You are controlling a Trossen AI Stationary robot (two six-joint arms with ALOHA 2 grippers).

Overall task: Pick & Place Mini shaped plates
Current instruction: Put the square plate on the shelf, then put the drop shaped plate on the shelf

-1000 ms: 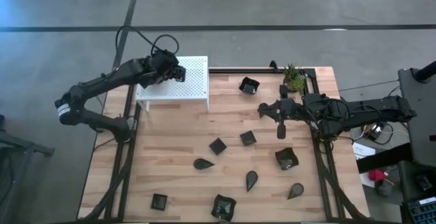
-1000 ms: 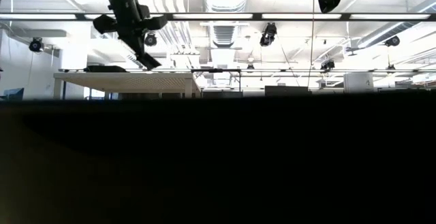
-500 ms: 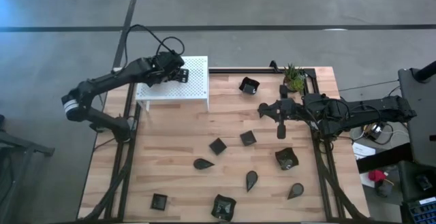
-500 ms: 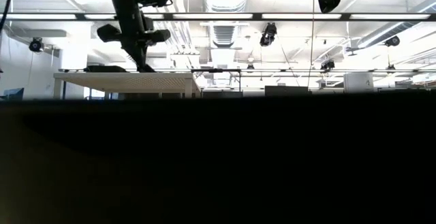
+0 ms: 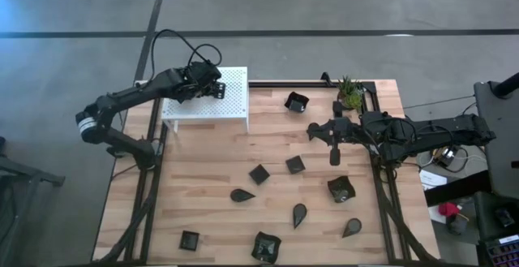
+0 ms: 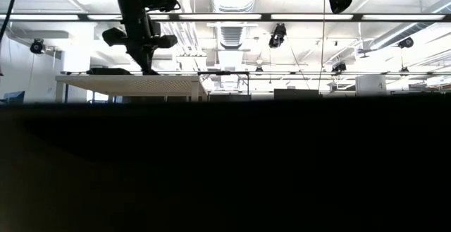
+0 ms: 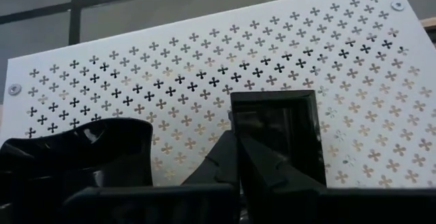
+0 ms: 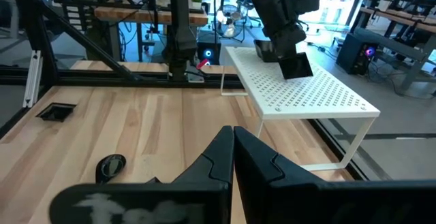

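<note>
left arm (image 6: pixel 137 20) above white platform (image 6: pixel 130 84)

A light wooden tabletop (image 5: pixel 211 178) in a dark metal frame stands on a smooth grey concrete floor (image 5: pixel 324 7) crossed by dark seams. Overhead hang long bright strip lights (image 6: pixel 232 17), white ducts and black fixtures. Behind are cluttered workbenches (image 8: pixel 143 9) and more desks with equipment.

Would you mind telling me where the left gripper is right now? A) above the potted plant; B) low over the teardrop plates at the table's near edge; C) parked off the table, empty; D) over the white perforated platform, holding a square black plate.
D: the left gripper is over the white perforated platform, its fingers shut on a square black plate.
</note>
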